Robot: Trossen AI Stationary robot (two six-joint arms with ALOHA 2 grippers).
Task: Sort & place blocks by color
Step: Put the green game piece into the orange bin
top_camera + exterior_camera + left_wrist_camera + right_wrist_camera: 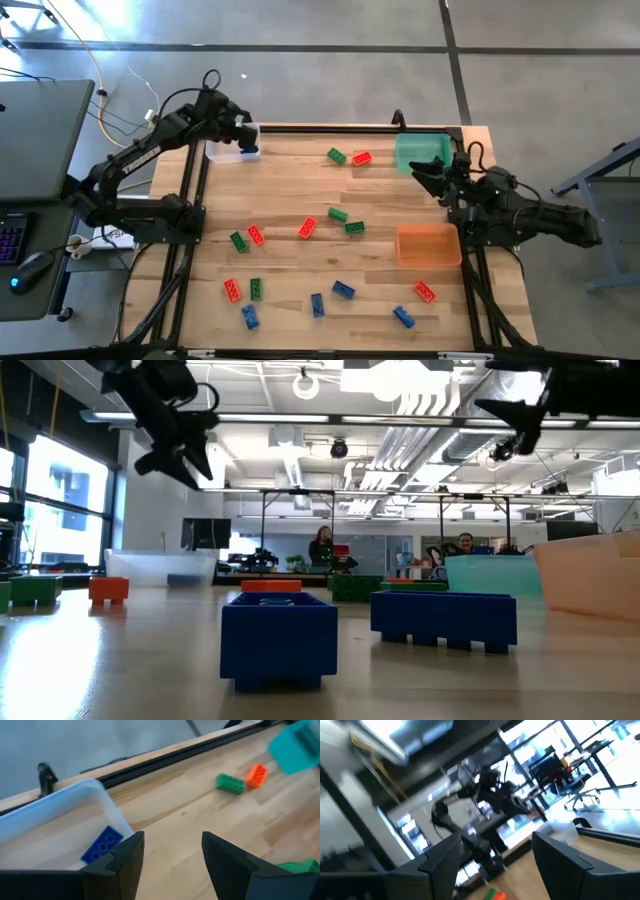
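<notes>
Red, green and blue studded blocks lie scattered flat on the wooden table (pixel 300 180), among them a green one (pixel 336 155) beside a red one (pixel 362 158) near the far edge, and blue ones (pixel 343 290) near the front. One blue block (pixel 101 845) lies inside the clear bin (pixel 60 805). My left gripper (pixel 172 855) hovers open just past that bin's rim, holding nothing. My right gripper (pixel 495 855) is open and raised beside the teal bin (pixel 420 150), also holding nothing. In the low view both grippers hang high above the table.
The orange bin (pixel 428 244) stands at the table's right edge, nearer than the teal bin. A black frame rail (pixel 165 757) runs along the far edge. A laptop and a mouse sit left of the table. People sit far back in the room (pixel 322 545).
</notes>
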